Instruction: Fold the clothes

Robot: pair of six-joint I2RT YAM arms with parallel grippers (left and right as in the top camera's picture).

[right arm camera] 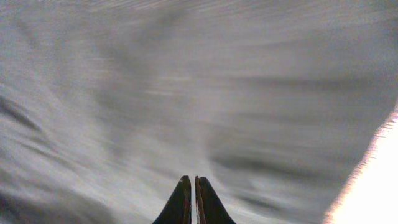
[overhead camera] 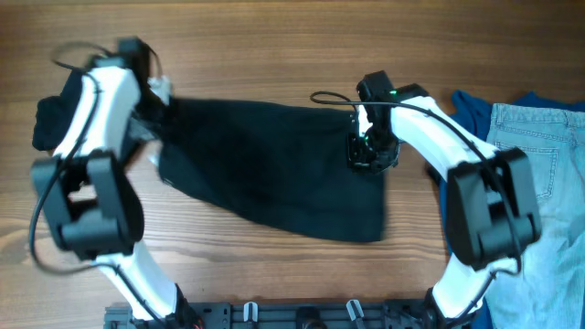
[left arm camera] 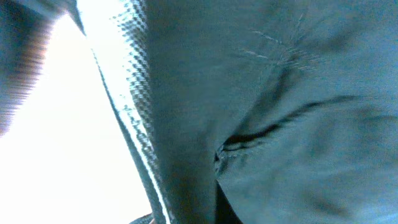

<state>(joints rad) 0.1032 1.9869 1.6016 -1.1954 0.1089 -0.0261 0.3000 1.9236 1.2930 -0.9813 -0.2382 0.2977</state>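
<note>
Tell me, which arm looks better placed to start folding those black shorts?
Right, probably. The right hand sits visibly on the black shorts' corner, fingers shut, with the whole garment spread ahead to fold across. The left hand is hidden under its blurred arm at the opposite edge.

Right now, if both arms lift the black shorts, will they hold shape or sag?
Likely floppy: the shorts lie flat except for their raised left end, with uneven edges, so the middle should sag between two lift points. Probably light, since their fabric looks thin in the left wrist view. Pushed, they would likely bunch rather than slide on the wooden table.
</note>
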